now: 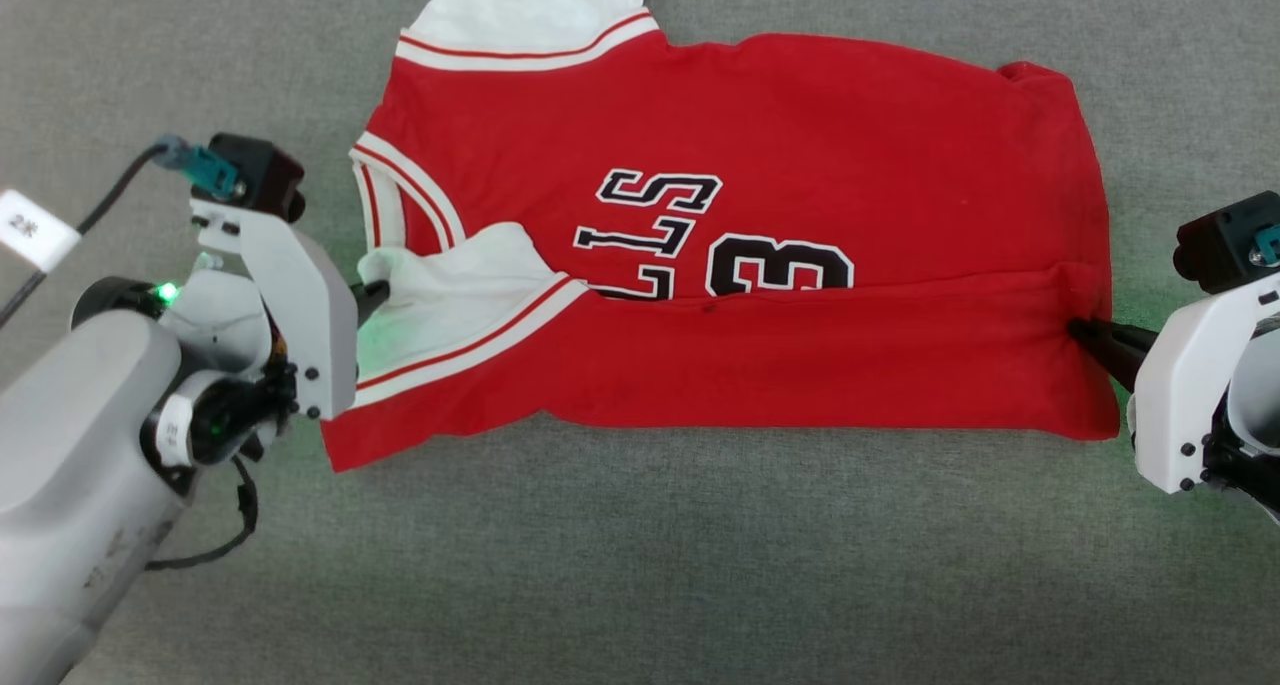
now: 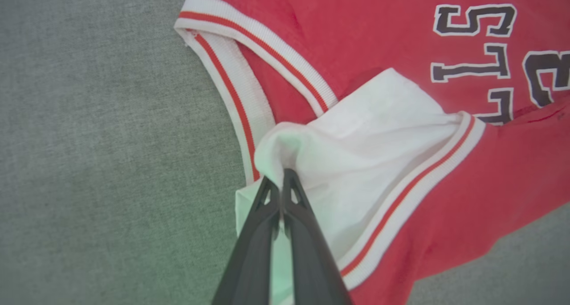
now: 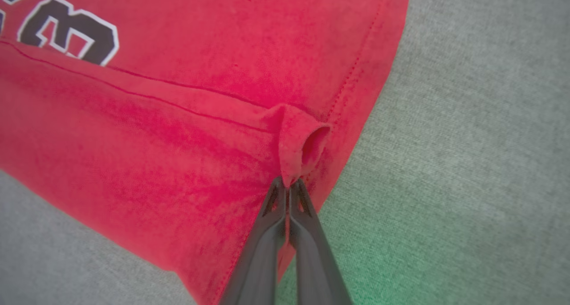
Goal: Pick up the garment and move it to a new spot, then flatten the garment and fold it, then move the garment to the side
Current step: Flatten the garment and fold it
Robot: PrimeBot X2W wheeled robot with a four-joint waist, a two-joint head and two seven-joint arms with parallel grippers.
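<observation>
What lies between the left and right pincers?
Head view: the folded-over flap of the soft red short-sleeved T-shirt, pinched by left pincer and right pincer.

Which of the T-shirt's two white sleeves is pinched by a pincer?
The near sleeve, folded over beside the collar: the left pincer is shut on its end. The far sleeve lies flat and untouched.

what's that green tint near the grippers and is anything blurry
head view: even, sharp light, with a green glow on the white sleeve of the garment by the left gripper; left wrist view: same green tint there, near fingers soft; right wrist view: green patch on the grey surface beside the right gripper
</observation>
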